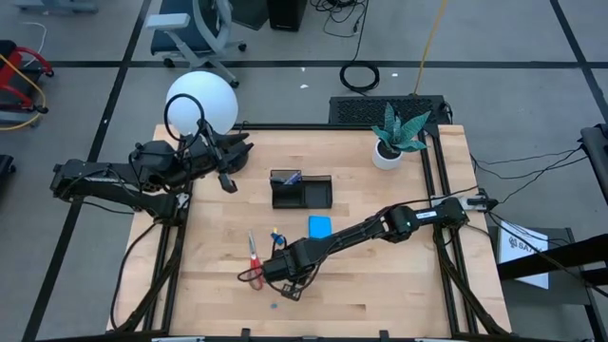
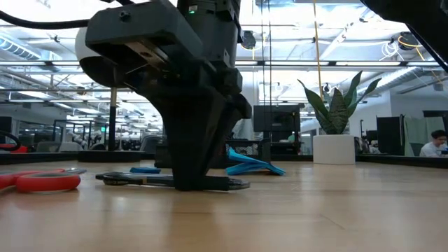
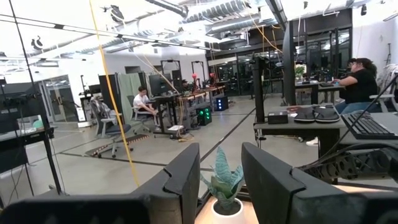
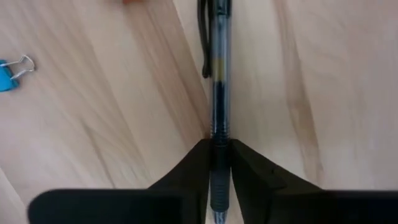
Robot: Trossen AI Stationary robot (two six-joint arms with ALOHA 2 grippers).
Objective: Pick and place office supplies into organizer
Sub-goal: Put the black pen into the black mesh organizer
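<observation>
From above, the right gripper (image 1: 282, 277) reaches down to the counter (image 1: 399, 285) beside the red-handled scissors (image 1: 255, 261), well short of the black organizer (image 1: 301, 190). At counter level, its fingers pin a black pen (image 2: 171, 180) lying flat. The right wrist view shows the jaws closed on the pen's barrel, likely ready to lift. The left gripper (image 3: 221, 177) waits raised, jaws apart.
</observation>
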